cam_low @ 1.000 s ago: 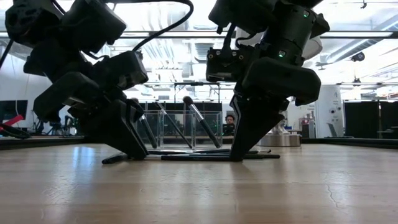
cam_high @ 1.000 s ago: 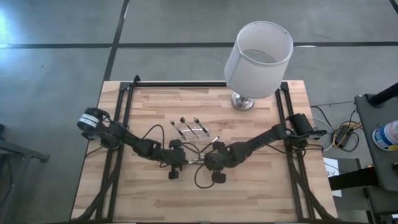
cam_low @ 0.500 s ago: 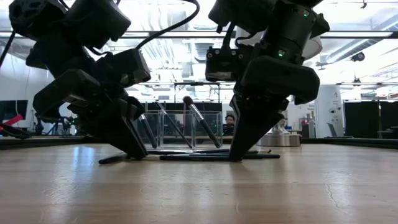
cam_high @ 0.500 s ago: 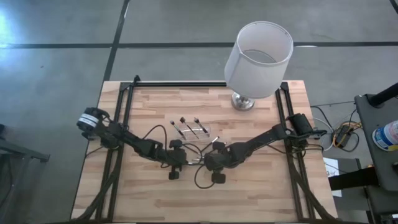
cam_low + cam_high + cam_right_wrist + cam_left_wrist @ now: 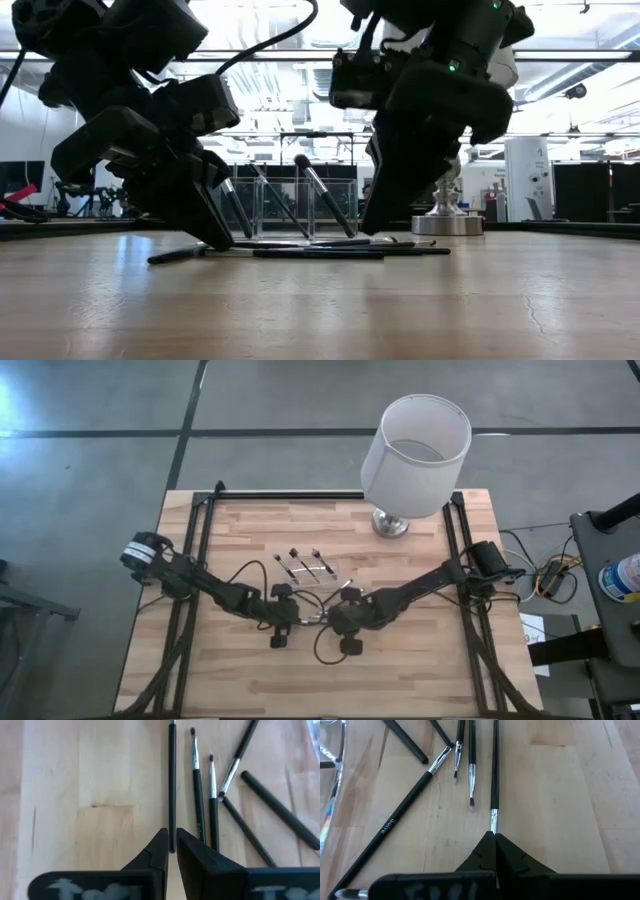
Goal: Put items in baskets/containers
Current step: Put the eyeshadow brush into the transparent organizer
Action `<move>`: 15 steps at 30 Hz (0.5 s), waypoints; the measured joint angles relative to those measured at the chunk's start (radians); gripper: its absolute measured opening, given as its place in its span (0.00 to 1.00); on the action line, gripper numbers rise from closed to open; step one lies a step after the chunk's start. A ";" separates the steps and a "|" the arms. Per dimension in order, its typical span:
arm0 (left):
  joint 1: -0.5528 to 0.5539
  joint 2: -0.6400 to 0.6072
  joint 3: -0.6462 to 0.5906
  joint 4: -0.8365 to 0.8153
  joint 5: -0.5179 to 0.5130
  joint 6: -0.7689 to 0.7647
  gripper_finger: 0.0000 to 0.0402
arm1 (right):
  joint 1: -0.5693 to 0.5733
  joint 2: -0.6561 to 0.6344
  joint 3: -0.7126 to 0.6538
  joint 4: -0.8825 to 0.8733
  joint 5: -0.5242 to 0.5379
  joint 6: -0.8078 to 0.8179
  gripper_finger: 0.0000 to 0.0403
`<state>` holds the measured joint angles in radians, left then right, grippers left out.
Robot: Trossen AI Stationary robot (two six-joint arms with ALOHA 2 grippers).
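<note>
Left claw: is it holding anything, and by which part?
Yes. The left claw is shut on a thin black-handled brush, pinching it at its silver-collared end.

Butcher-block wooden desk with black metal side rails, standing on a grey concrete floor crossed by dark seams. A white drum-shaded lamp on a silvery base stands at the desk's far right edge. A dark cart with cables is at the right. At desk level: a bright open room, ceiling lights, dark monitors.
</note>
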<state>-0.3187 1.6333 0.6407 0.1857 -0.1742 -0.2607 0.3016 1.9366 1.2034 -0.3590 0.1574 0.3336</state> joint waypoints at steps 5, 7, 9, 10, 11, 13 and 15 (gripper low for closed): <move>0.000 -0.001 0.000 -0.003 -0.003 0.000 0.00 | -0.002 0.001 -0.002 -0.019 0.002 -0.001 0.09; 0.000 -0.002 0.000 -0.004 -0.004 0.000 0.00 | -0.001 0.001 -0.003 -0.025 0.002 -0.004 0.08; 0.000 -0.002 0.000 -0.004 -0.005 0.000 0.00 | -0.001 0.001 -0.003 -0.026 0.002 -0.005 0.08; 0.000 -0.002 0.000 -0.003 -0.006 0.000 0.00 | -0.001 0.001 -0.003 -0.026 0.002 -0.005 0.09; 0.000 -0.002 0.000 -0.003 -0.007 0.000 0.00 | -0.001 0.001 -0.003 -0.026 0.002 -0.005 0.09; 0.000 -0.002 0.000 -0.004 -0.007 0.000 0.00 | -0.001 0.001 -0.003 -0.027 0.002 -0.008 0.10; 0.000 -0.002 0.000 -0.004 -0.007 0.000 0.00 | -0.001 0.001 -0.004 -0.027 0.000 -0.018 0.12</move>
<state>-0.3183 1.6314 0.6407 0.1822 -0.1810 -0.2607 0.3008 1.9377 1.1992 -0.3863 0.1576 0.3154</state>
